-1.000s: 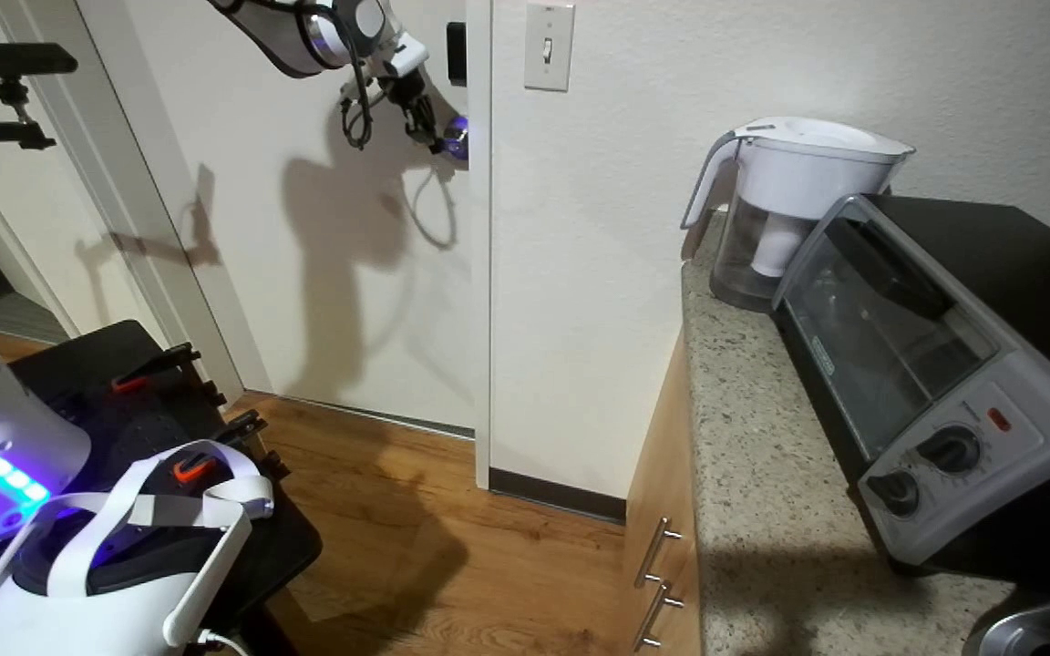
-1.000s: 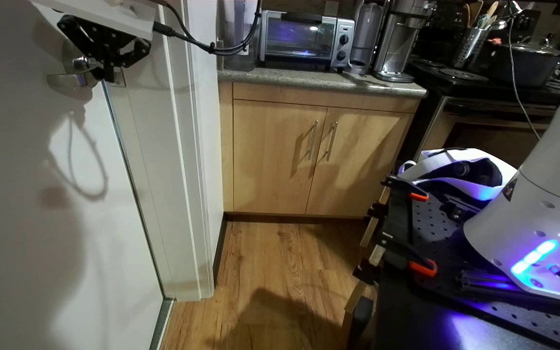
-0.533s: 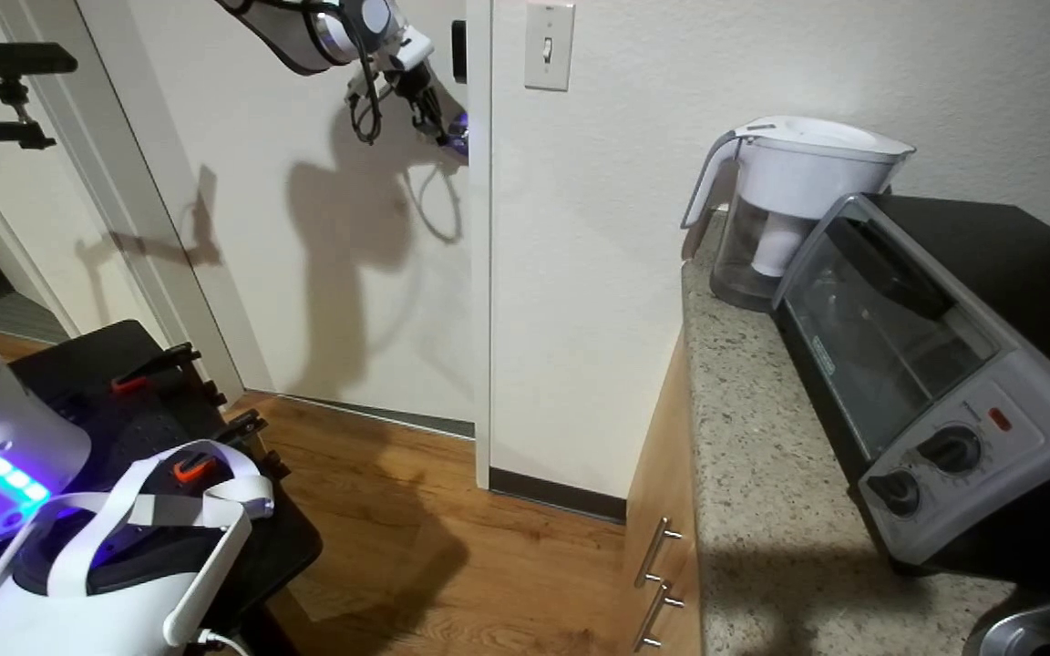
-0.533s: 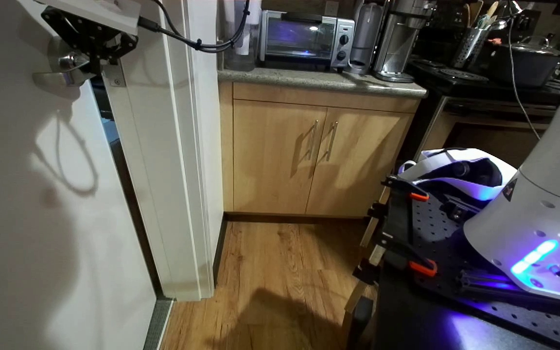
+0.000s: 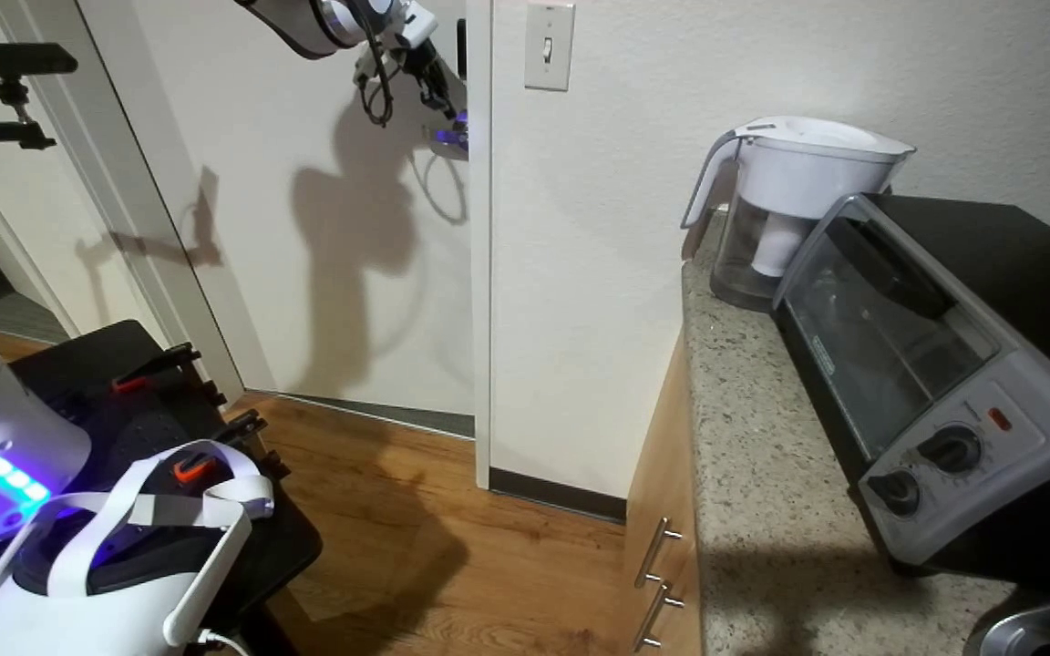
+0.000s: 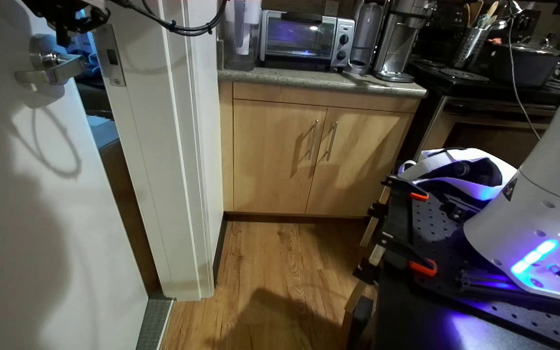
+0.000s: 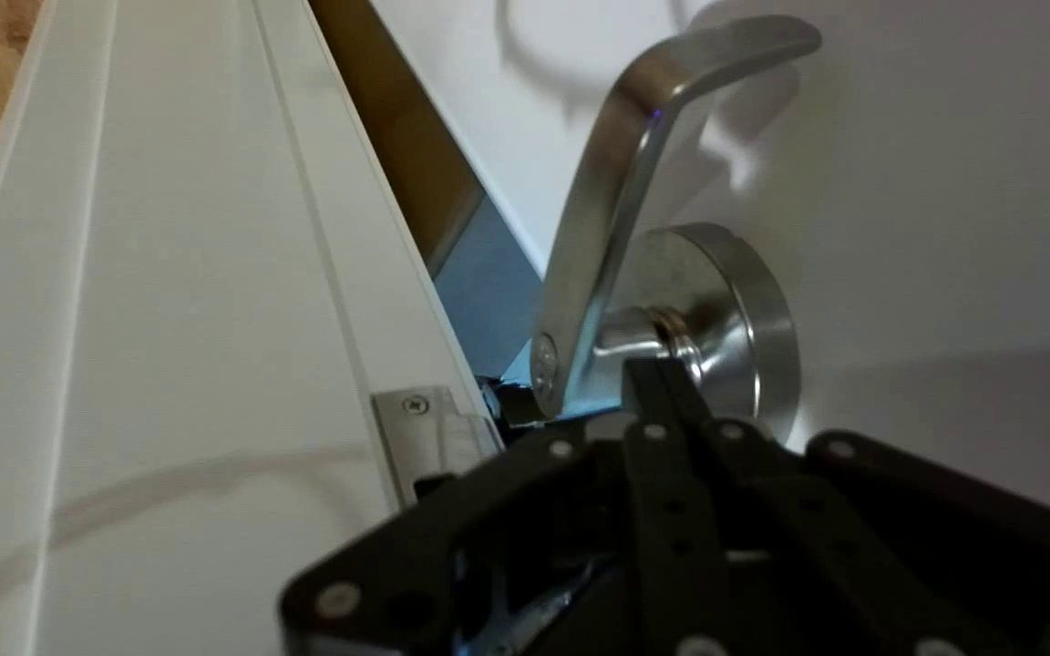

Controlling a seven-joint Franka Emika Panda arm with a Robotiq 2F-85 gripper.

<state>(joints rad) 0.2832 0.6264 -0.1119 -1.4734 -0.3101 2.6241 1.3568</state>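
While the white flat door stood ajar, the silver metal lever handle was on its face, near the free edge. In front of this door hung the black two-fingered claw, closed — whether it touched the handle, I could not tell. Across a gap from the door stood the long white frame.

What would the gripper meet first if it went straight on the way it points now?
Most likely the metal door handle, near its round plate: in the wrist view the closed gripper points there. Depth is unclear, so it might slip past to the door instead.
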